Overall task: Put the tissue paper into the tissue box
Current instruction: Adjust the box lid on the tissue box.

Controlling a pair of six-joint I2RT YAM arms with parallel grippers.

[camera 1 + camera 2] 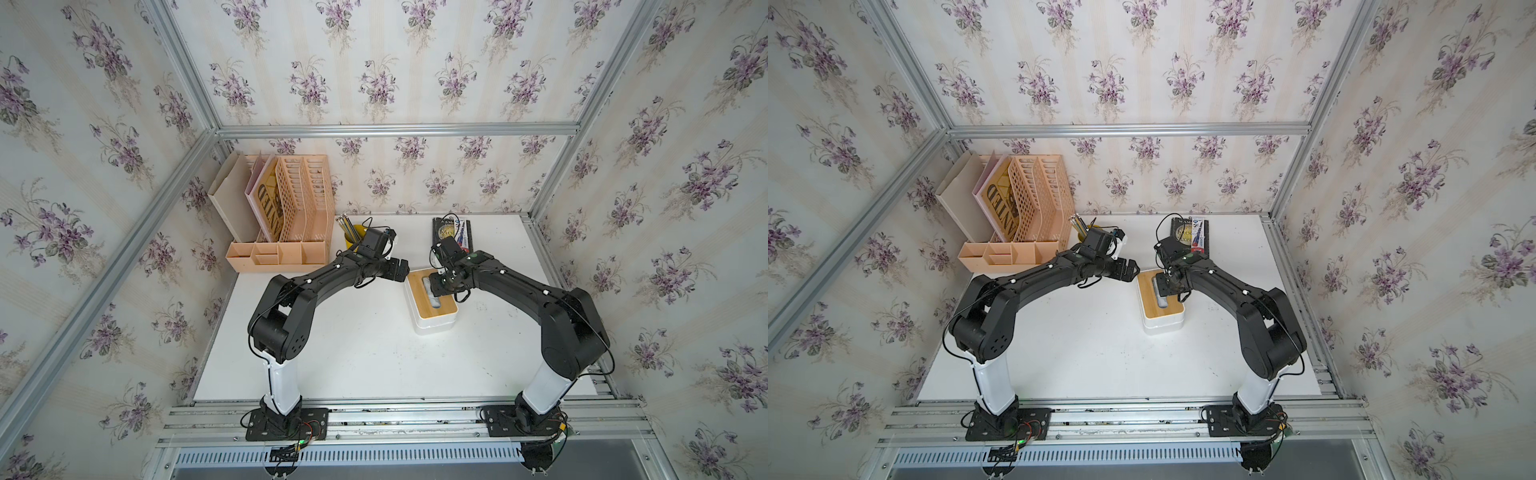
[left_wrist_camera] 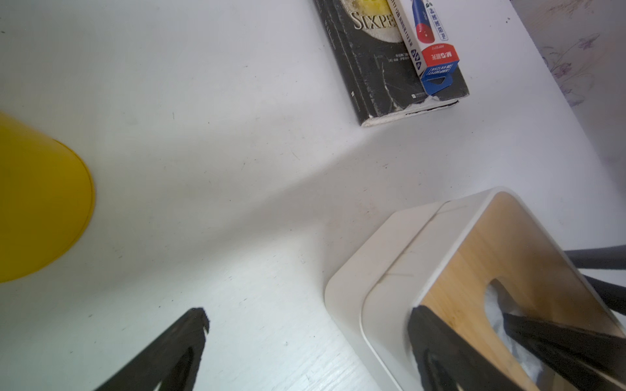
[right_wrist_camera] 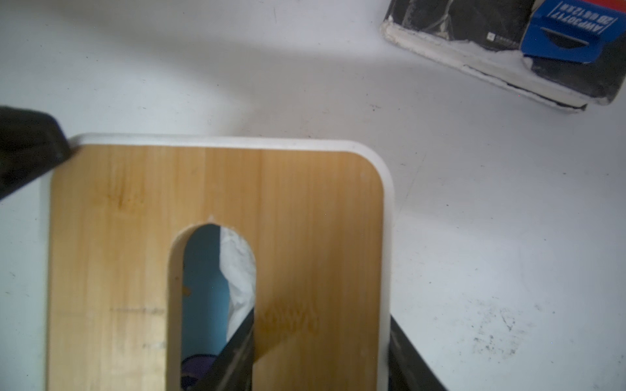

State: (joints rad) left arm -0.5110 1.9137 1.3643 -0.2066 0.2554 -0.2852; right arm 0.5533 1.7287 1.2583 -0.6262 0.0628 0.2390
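The tissue box [image 1: 432,309] [image 1: 1163,311] stands mid-table in both top views, its bamboo lid [image 3: 305,210] [image 2: 501,243] lying on the white tub. Through the lid's slot I see the tissue paper [image 3: 203,287]: light-blue pack with crumpled white tissue [image 2: 498,315]. My right gripper [image 3: 321,355] [image 1: 440,284] is shut on the lid, one finger down in the slot, the other outside the rim. My left gripper [image 2: 310,333] [image 1: 401,270] is open at the box's far left corner, one fingertip [image 3: 30,145] over the lid's corner and the other over bare table.
A yellow pencil cup [image 1: 353,237] [image 2: 37,203] stands just behind the left wrist. A black book [image 1: 451,232] [image 2: 382,74] with a red-blue-white card packet [image 2: 430,40] on it lies behind the box. A peach file organizer [image 1: 286,216] fills the back left corner.
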